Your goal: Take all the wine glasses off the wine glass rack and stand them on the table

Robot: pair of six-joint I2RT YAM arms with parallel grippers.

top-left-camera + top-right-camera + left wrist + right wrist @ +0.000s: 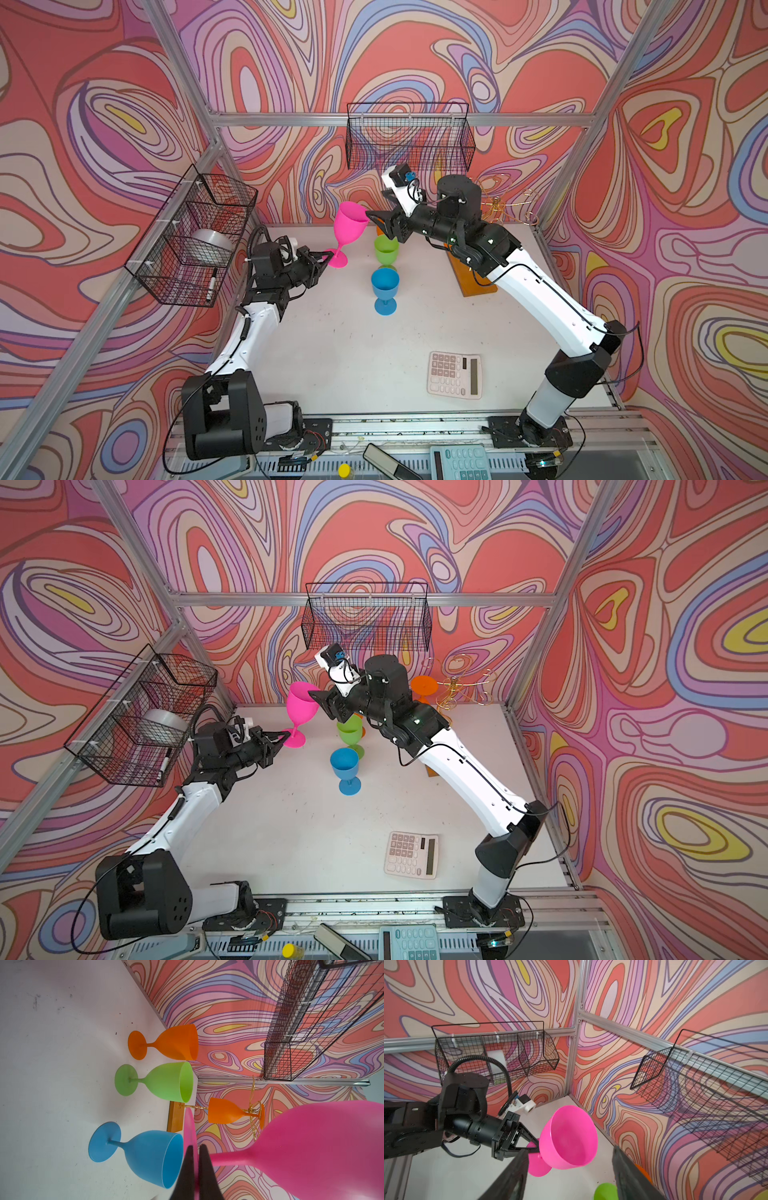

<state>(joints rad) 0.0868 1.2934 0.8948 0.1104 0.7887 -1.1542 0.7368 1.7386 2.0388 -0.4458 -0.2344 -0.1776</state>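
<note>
Now L fingers (188, 1169) pinch pink glass (350, 222) foot, R fingers (513, 1176) spread near rim.

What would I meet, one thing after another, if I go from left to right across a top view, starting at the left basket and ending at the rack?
left basket → pink glass → blue glass → orange glass → rack
</note>
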